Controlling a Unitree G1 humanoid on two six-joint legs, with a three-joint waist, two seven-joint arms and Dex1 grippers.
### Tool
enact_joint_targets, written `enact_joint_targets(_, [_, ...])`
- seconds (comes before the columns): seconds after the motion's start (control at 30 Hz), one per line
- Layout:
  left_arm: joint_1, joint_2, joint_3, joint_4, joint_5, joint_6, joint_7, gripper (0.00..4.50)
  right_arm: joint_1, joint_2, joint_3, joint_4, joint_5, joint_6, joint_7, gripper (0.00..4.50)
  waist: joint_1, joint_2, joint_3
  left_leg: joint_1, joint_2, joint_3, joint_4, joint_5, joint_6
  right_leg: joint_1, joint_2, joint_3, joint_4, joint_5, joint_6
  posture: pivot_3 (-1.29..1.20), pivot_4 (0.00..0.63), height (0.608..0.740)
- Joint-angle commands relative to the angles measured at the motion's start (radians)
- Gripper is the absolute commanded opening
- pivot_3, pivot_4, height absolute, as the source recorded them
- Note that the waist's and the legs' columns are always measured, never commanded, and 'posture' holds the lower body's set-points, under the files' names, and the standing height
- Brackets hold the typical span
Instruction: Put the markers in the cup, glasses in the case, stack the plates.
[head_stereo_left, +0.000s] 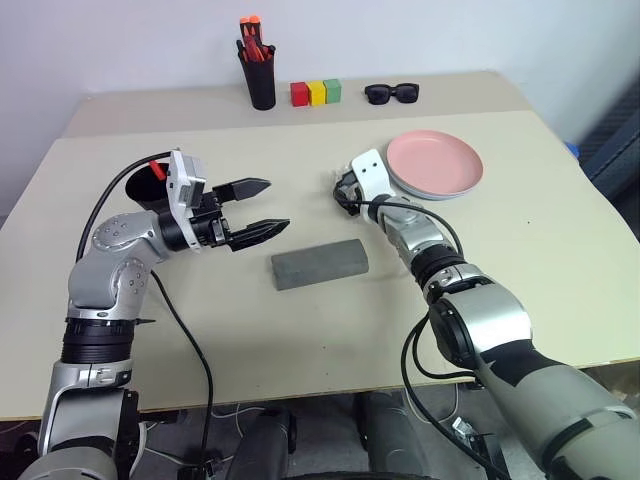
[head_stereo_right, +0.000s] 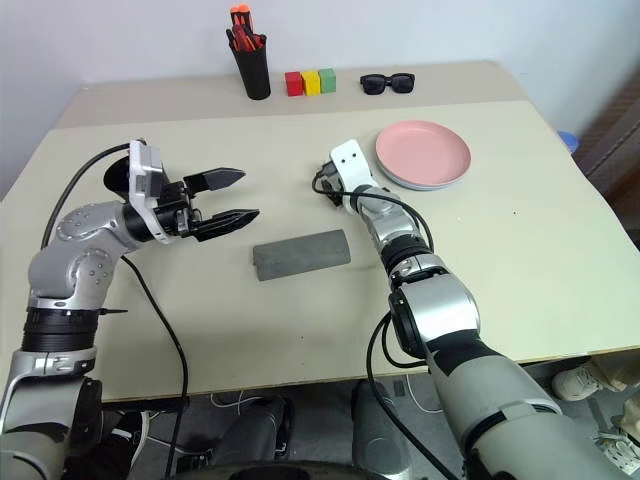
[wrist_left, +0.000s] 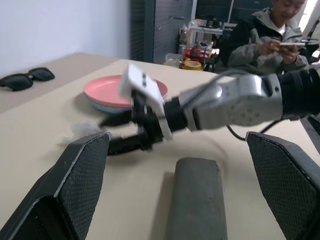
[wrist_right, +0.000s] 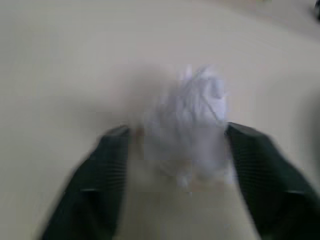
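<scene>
Table (head_stereo_left: 560, 290): beige top, white wall behind its far edge. In the left wrist view, dark cabinets and a seated person (wrist_left: 265, 40) lie beyond the table.

Case (head_stereo_left: 320, 263): grey and closed, lying flat at mid-table. We place everything else from it.

Cup (head_stereo_left: 138, 188): black, well left of the case and behind the left arm. A red tip (head_stereo_left: 155, 168) sticks out of it; we cannot tell what it belongs to.

Pen holder (head_stereo_left: 261, 82): far behind the case by the back edge, holding orange-red pens (head_stereo_left: 252, 35).

Plates: behind and to the right of the case, stacked, the pink plate (head_stereo_left: 435, 162) on the blue plate (wrist_left: 106, 107).

Blocks: red (head_stereo_left: 299, 94), yellow (head_stereo_left: 317, 93) and green (head_stereo_left: 332, 91), in a row far behind the case. The sunglasses (head_stereo_left: 391, 93) lie just beside them.

Left pincer (head_stereo_left: 276, 205): just left of the case, spread wide and holding nothing.

Right pincer (wrist_left: 106, 135): just behind the case, fingers apart, with a white crumpled lump (wrist_right: 192, 120) between them. It is too blurred for us to name.

Open room: the table is bare from the case to the near edge and out to the right edge.
</scene>
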Motion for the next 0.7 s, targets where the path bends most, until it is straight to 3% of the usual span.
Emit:
enact_joint_targets(0.03, [0.008, 0.015, 0.034, -0.049, -0.023, 0.003, 0.017, 4.50, -0.044, 0.014, -0.019, -0.002, 0.000, -0.019, -0.016, 1.05, -0.001, 0.000, 0.000, 0.000, 0.000, 0.000, 0.000, 0.000, 0.000, 0.000, 0.000, 0.000, 0.000, 0.000, 0.000, 0.00, 0.150, 0.740])
enact_joint_targets(0.1, [0.013, 0.017, 0.037, -0.056, -0.025, 0.009, 0.022, 4.50, -0.053, 0.015, -0.034, -0.004, 0.011, -0.021, -0.016, 0.02, -0.002, 0.000, 0.000, 0.000, 0.000, 0.000, 0.000, 0.000, 0.000, 0.000, 0.000, 0.000, 0.000, 0.000, 0.000, 0.00, 0.150, 0.740])
enact_joint_targets(0.37, [0.003, 0.006, 0.040, -0.039, -0.029, -0.003, 0.032, 4.50, -0.074, -0.035, -0.143, -0.059, 0.111, -0.044, 0.088, 0.02, 0.001, 0.000, 0.000, 0.000, 0.000, 0.000, 0.000, 0.000, 0.000, 0.000, 0.000, 0.000, 0.000, 0.000, 0.000, 0.00, 0.150, 0.740])
enact_joint_targets(0.63, [-0.011, -0.013, 0.028, -0.016, -0.033, -0.018, 0.036, 4.50, -0.053, -0.256, -0.156, -0.054, 0.065, -0.063, -0.020, 0.02, 0.002, 0.000, 0.000, 0.000, 0.000, 0.000, 0.000, 0.000, 0.000, 0.001, 0.000, 0.000, -0.001, 0.000, 0.000, 0.00, 0.150, 0.740])
enact_joint_targets(0.7, [-0.017, -0.014, 0.027, -0.009, -0.037, -0.011, 0.034, 4.50, -0.032, -0.279, -0.150, -0.046, 0.058, -0.058, -0.012, 0.68, -0.007, 0.000, 0.000, 0.001, 0.000, 0.001, -0.001, 0.000, 0.000, 0.000, 0.001, 0.000, -0.001, 0.000, 0.000, 0.00, 0.150, 0.740])
